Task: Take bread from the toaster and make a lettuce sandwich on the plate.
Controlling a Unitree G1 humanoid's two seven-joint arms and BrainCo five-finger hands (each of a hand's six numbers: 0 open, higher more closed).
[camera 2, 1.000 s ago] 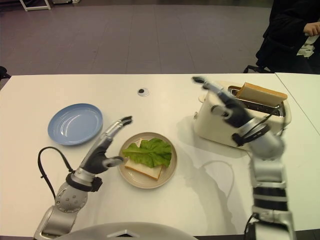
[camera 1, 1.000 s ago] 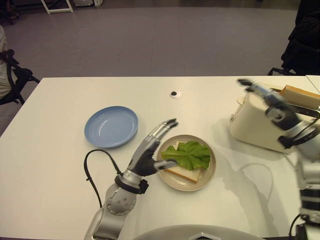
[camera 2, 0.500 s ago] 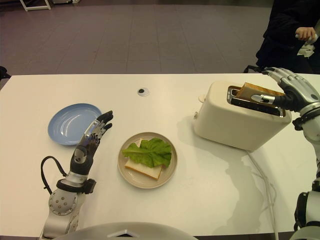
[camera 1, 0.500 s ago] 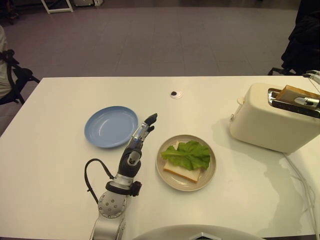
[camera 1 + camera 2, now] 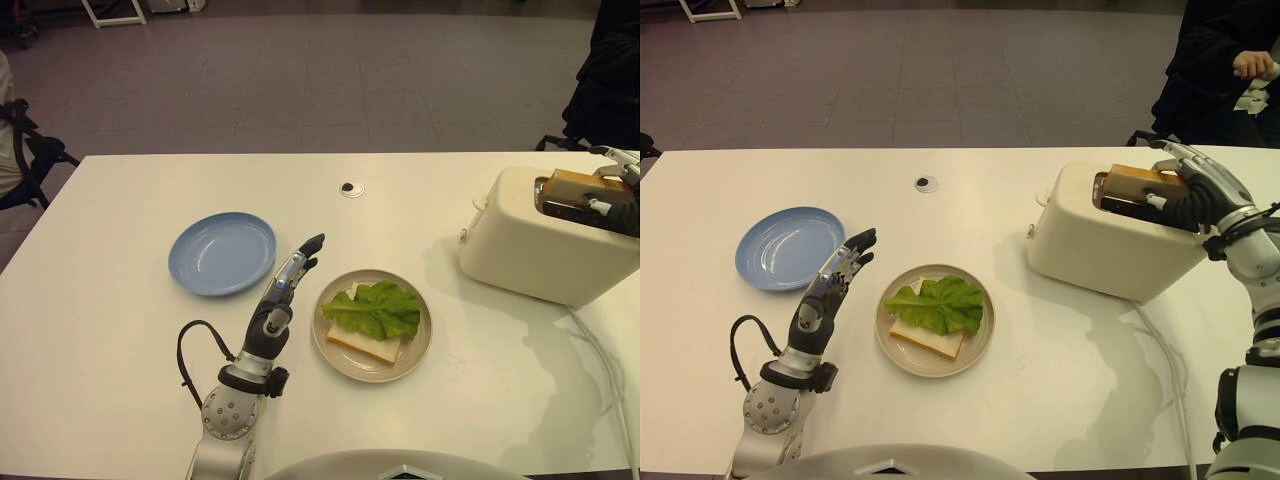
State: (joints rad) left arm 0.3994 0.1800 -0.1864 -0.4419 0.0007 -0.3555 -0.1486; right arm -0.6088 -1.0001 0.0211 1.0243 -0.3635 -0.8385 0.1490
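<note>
While the right hand (image 5: 1198,195) sat at the top of the toaster (image 5: 1095,245), its fingers (image 5: 1180,165) were curled over the right end of the toast slice (image 5: 1135,179). The thumb was set against the near face, so it read as a pinch on the bread rather than a hand merely resting there. The slice stood tilted in the slot, with its upper part clear of the casing and projecting leftward from the fingertips.

Toast of this kind would likely be light, dry and stiff, yet brittle at the crust. A firm squeeze could crack or crumble it, and a grip on one corner alone might let it pivot. The broad faces just below the top crust seemed the better place to hold, with the pull straight up along the slot so the edge would not catch.

The left hand (image 5: 825,300) stood upright with its fingers (image 5: 852,250) straight, slightly spread and holding nothing. Just to the right of those fingers lay the beige plate (image 5: 978,350), carrying a bread slice (image 5: 925,338) with a lettuce leaf (image 5: 940,303) draped over it. The leaf looked soft and limp, likely to slide if nudged. Behind and to the left of the fingers sat a blue plate (image 5: 790,250).
</note>
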